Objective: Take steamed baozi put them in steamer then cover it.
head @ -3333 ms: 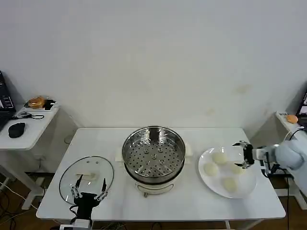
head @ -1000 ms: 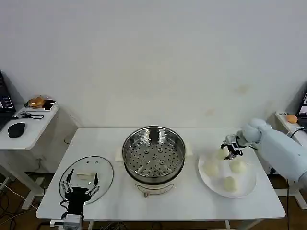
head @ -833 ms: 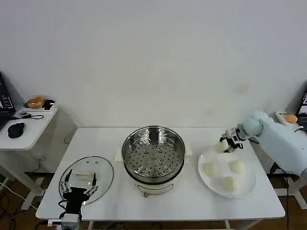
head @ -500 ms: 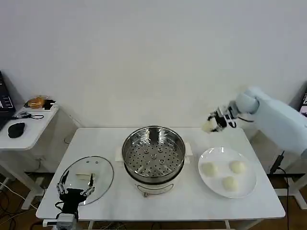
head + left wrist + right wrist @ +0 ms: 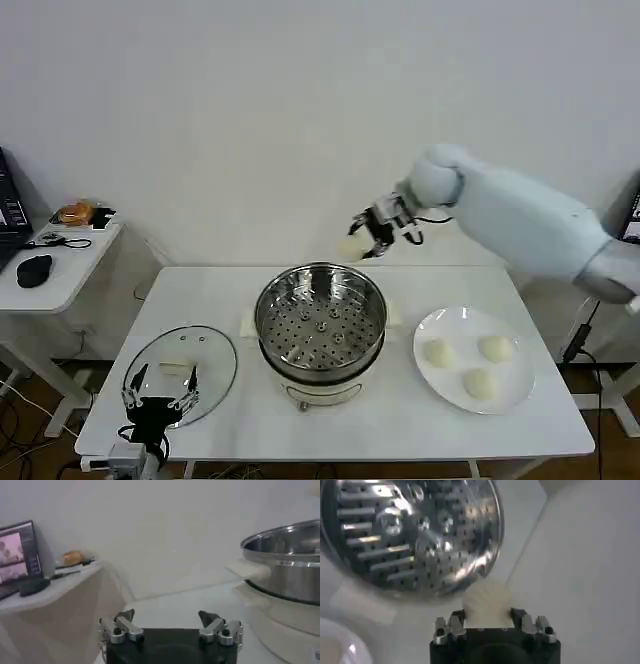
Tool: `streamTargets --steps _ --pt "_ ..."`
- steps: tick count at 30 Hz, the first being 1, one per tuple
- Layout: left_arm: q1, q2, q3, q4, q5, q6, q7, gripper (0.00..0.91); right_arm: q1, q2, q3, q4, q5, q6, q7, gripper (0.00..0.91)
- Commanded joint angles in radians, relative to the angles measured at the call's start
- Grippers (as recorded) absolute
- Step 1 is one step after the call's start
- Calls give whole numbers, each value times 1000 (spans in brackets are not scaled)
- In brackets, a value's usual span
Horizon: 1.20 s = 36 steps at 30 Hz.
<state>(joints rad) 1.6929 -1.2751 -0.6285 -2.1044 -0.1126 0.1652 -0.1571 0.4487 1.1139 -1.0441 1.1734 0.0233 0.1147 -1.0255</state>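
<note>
Sitting mid-table is one steamer (image 5: 320, 322), one cover (image 5: 181, 370) lying beside it. Three baozi (image 5: 480, 383) are resting on one plate (image 5: 512, 398); the right gripper (image 5: 366, 241) is pinching a fourth baozi (image 5: 487, 601) above the steamer's far rim. The left gripper (image 5: 156, 400) is hanging spread by the cover.

Four baozi (image 5: 437, 352), one steamer (image 5: 320, 320), one cover (image 5: 190, 360), one plate (image 5: 512, 395)

Even, bright overhead light leaves only soft, faint shadows beneath the steamer (image 5: 320, 325). Its steel rim and perforated tray throw sharp glare, strongest in the right wrist view, where the tray around those highlights looks smeared and unfocused.
</note>
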Motion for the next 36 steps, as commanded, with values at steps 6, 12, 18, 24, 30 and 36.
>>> streamTargets --steps 6,12,18,24,30,36 --pt "-3 2 -11 8 -58 9 1 907 -20 99 -85 6 -59 154 6 635" --pt "-10 1 -11 15 -54 9 1 907 -57 111 -97 -29 -137 260 50 635" --pt "-12 -2 -9 18 -51 8 1 907 -84 121 -97 -60 -222 304 77 635" --pt "-12 -4 -9 20 -51 7 1 907 -96 125 -93 -78 -254 317 89 635" --pt "-14 -2 -11 21 -51 7 1 907 -101 139 -80 -110 -296 338 105 635" --pt "-15 -3 -11 20 -50 6 0 907 -110 149 -67 -141 -329 358 117 645"
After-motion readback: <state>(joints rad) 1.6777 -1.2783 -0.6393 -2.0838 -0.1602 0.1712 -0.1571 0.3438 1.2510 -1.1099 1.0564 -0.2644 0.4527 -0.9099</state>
